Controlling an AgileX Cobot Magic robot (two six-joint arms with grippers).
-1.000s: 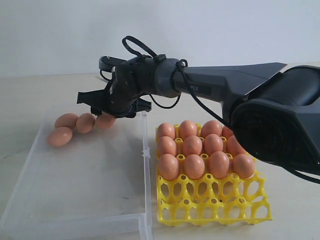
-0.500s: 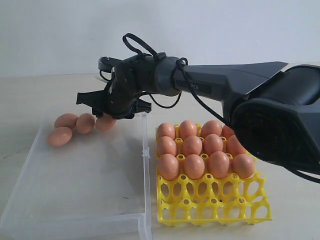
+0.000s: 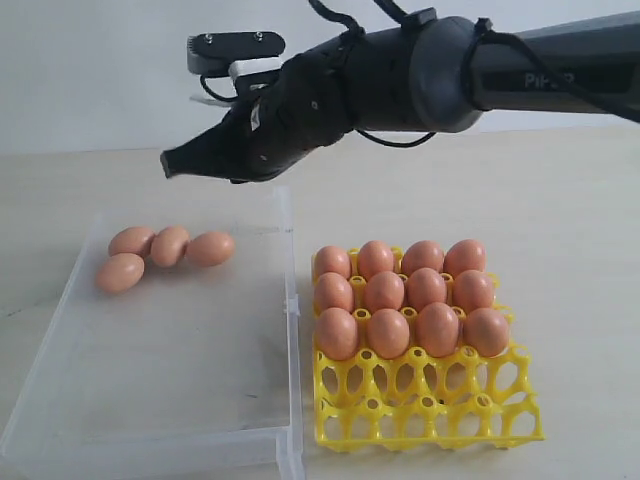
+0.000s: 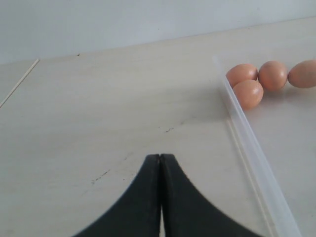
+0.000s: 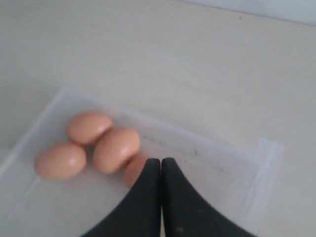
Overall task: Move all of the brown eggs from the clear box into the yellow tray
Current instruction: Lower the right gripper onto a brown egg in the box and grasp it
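Note:
Several brown eggs (image 3: 170, 245) lie bunched in the far left corner of the clear box (image 3: 293, 330); the wrist views show the same eggs (image 4: 248, 94) (image 5: 116, 149). Several more eggs (image 3: 388, 332) fill the back three rows of the yellow tray (image 3: 430, 410), whose front row of cups is bare. My right gripper (image 3: 172, 164) hangs shut and empty well above the box's far edge, its tips (image 5: 161, 160) hiding part of one egg. My left gripper (image 4: 160, 156) is shut and empty over the table beside the box wall (image 4: 247, 138). It does not show in the exterior view.
The box stands left of the tray with a narrow gap between them. The right arm (image 3: 430, 70) reaches in from the upper right, high above the tray. Light tabletop (image 3: 560, 200) surrounds both; a pale wall rises behind.
The right gripper has risen from down at the eggs to well above the box and now has its jaws together, empty. The eggs in the box lie where they were.

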